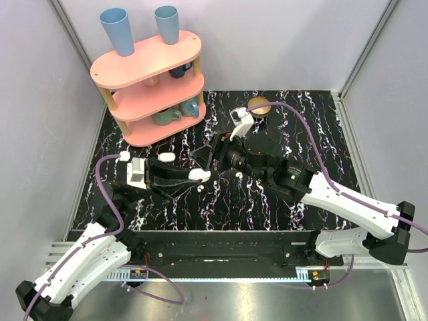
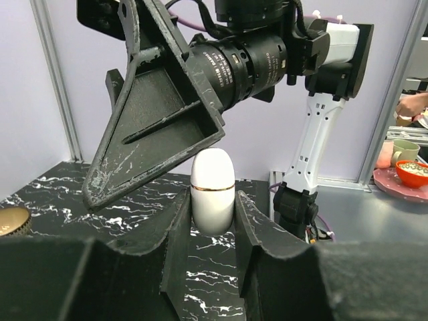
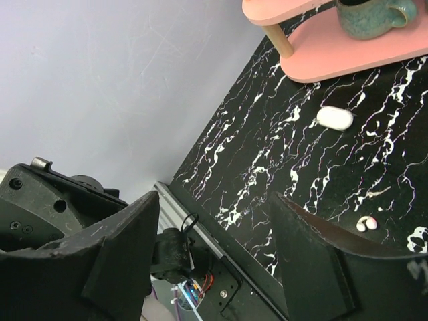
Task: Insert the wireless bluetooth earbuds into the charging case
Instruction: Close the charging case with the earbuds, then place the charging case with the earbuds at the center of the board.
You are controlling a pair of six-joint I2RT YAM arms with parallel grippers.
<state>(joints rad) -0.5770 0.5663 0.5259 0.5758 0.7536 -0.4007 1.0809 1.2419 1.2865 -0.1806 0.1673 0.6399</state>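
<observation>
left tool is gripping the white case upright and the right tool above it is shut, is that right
No. The left tool does grip the white case upright, but the right tool above it is open: the right wrist view shows its jaws apart, nothing between them.

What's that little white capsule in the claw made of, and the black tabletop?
The charging case looks like glossy white plastic: smooth, softly reflecting, with a thin gold-coloured band at its seam. The table looks like black marble with white veins, but it may be only a printed sheet or laminate.
</observation>
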